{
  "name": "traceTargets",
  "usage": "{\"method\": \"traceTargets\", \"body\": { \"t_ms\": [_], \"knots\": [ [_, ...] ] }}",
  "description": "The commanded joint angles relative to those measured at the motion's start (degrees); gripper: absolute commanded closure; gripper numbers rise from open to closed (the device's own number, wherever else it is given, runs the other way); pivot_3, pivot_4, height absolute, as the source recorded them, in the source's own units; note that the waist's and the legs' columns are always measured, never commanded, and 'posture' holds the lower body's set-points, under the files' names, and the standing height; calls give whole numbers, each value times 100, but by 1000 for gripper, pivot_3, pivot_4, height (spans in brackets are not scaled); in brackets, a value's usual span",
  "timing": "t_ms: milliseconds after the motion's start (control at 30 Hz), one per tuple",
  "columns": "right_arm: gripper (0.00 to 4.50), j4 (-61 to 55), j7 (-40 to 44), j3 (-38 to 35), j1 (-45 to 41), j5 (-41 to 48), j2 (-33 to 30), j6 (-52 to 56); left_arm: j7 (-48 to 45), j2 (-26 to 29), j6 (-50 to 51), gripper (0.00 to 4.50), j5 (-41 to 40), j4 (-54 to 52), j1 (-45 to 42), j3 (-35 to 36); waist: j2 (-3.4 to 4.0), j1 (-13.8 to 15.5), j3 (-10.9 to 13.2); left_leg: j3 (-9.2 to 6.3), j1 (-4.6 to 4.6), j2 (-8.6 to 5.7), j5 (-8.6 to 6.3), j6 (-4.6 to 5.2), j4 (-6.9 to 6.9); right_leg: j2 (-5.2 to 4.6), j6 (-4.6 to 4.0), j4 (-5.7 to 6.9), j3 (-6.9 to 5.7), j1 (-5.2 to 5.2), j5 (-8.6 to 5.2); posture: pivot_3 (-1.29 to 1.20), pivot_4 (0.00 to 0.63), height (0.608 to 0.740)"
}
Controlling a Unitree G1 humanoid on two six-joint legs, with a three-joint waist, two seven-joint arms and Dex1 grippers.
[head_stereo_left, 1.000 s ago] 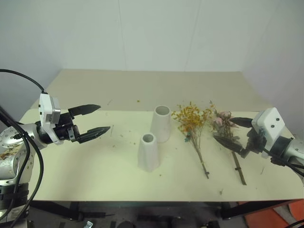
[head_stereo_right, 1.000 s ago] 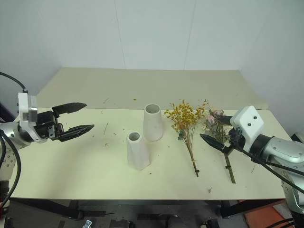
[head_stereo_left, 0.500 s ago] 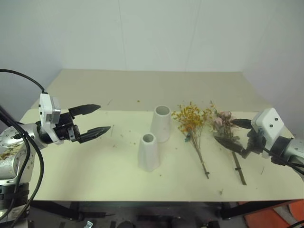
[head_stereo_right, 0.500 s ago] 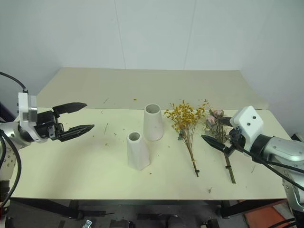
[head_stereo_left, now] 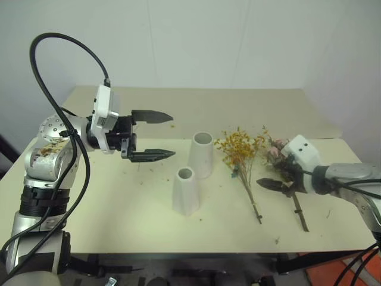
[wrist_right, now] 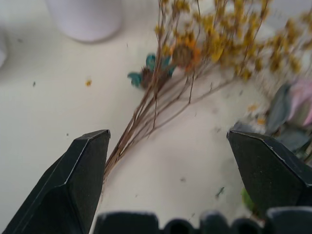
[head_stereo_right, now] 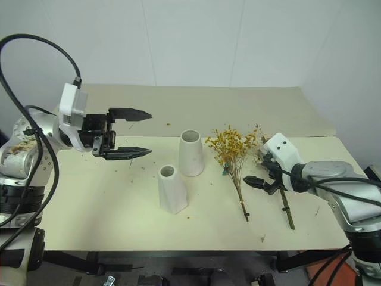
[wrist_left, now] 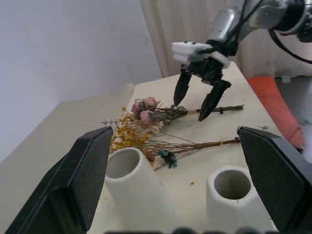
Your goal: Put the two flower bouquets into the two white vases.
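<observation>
Two white vases stand mid-table: the taller vase [head_stereo_left: 201, 155] behind, the shorter vase [head_stereo_left: 186, 190] in front and a little left. To their right lies the yellow bouquet [head_stereo_left: 240, 150], and right of it the mixed bouquet [head_stereo_left: 277, 151] with pink roses, both with stems toward the front edge. My left gripper [head_stereo_left: 173, 136] hovers open and level, left of the taller vase, pointing at it. My right gripper [wrist_left: 190, 110] is open and tilted down, its fingers pointing toward the yellow bouquet's stems. Whether it touches them I cannot tell.
The cream table [head_stereo_left: 107, 226] carries scattered petal crumbs. A second table surface [head_stereo_left: 196, 107] lies behind it, against the white wall. An orange object [head_stereo_left: 366, 268] sits on the floor at the front right.
My left arm has risen and swung right toward the vases. My right gripper has dropped and tipped downward toward the yellow bouquet's stems. Vases and bouquets have not moved.
</observation>
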Motion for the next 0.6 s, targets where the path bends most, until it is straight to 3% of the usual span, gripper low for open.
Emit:
{"method": "traceTargets", "body": {
  "t_ms": [33, 300, 600],
  "knots": [
    [0, -233, -237, 36, -262, 139, 223, 642, -213, -77, 22, 22, -27, -123, -220, -154, 0, 11, 0, 0, -1, -1, 0, 0, 1, -1, 0, 0, 0, 0, 0, 0, 150, 740],
    [0, -160, -536, 192, -577, 90, 742, 1199, -300, -66, 29, 22, 221, -221, -250, -405, 0, 10, 0, -2, -2, -2, 0, 0, 2, -2, 1, 0, -2, 0, 0, 0, 150, 740],
    [0, 638, -699, 614, -896, -202, 1193, 1049, -258, 22, 105, 22, 239, -399, -61, -337, 0, 3, 0, -3, -1, -2, 0, 0, 1, -2, 1, 1, -1, -1, 0, 0, 150, 740]
  ]
}}
